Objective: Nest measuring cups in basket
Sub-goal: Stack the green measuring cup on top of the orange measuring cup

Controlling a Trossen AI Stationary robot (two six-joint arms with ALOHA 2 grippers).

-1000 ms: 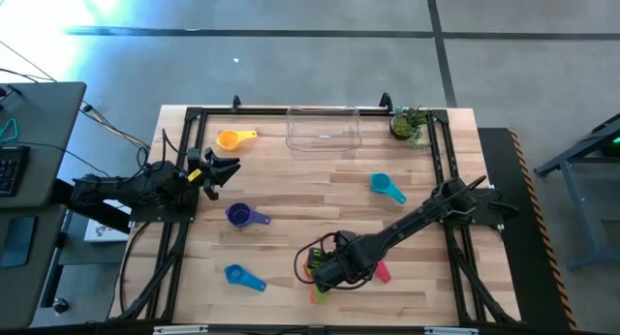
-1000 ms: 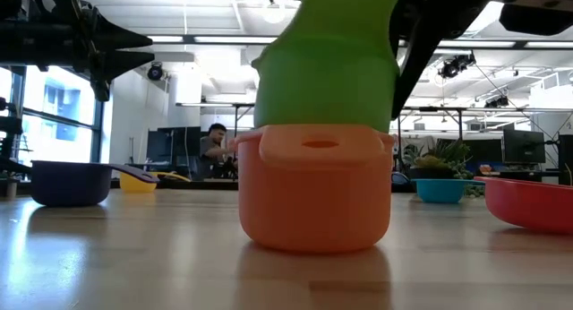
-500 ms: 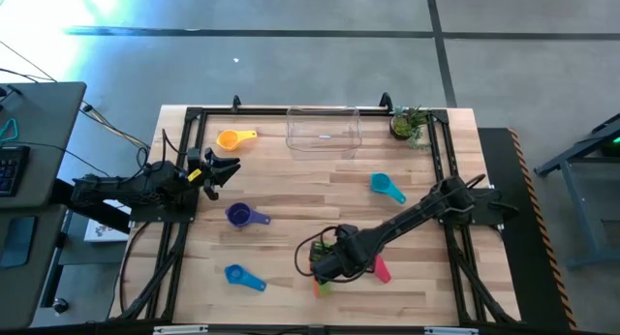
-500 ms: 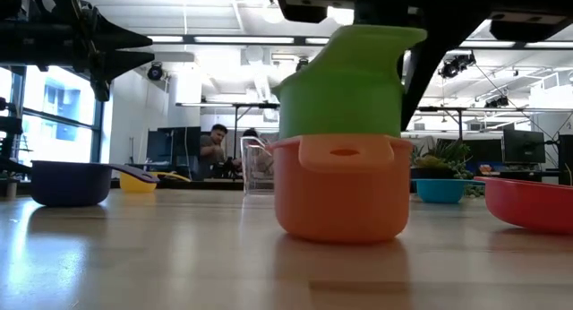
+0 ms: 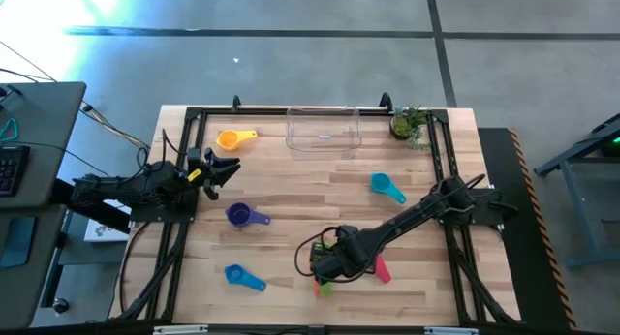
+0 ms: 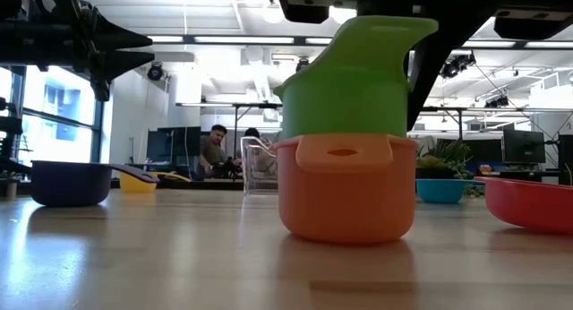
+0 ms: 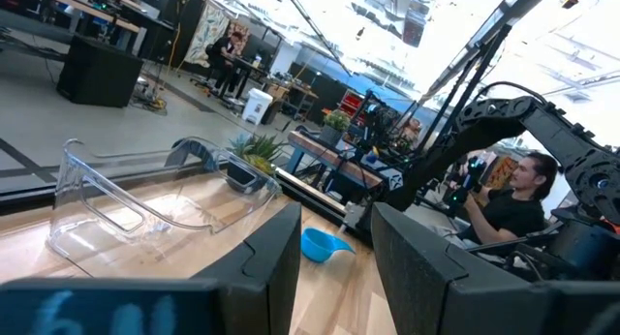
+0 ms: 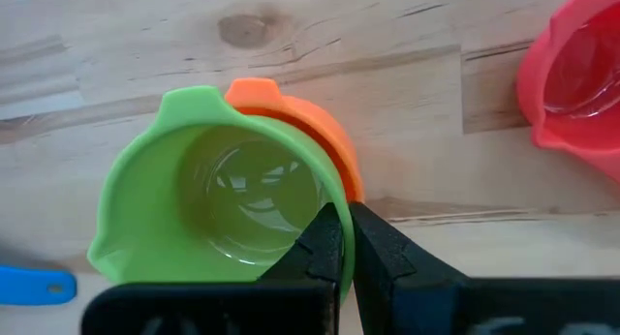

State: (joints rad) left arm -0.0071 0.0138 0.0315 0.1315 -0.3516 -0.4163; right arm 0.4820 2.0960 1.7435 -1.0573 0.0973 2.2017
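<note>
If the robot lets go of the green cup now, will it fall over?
Probably not. The green cup sits partly inside the orange cup, which stands flat on the table. It leans a little, so it might wobble. The right gripper pinches its rim; it looks stiff and light.

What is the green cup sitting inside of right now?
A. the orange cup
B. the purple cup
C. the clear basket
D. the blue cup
A: the green cup sits in the orange cup, with the right gripper shut on the green rim.
</note>
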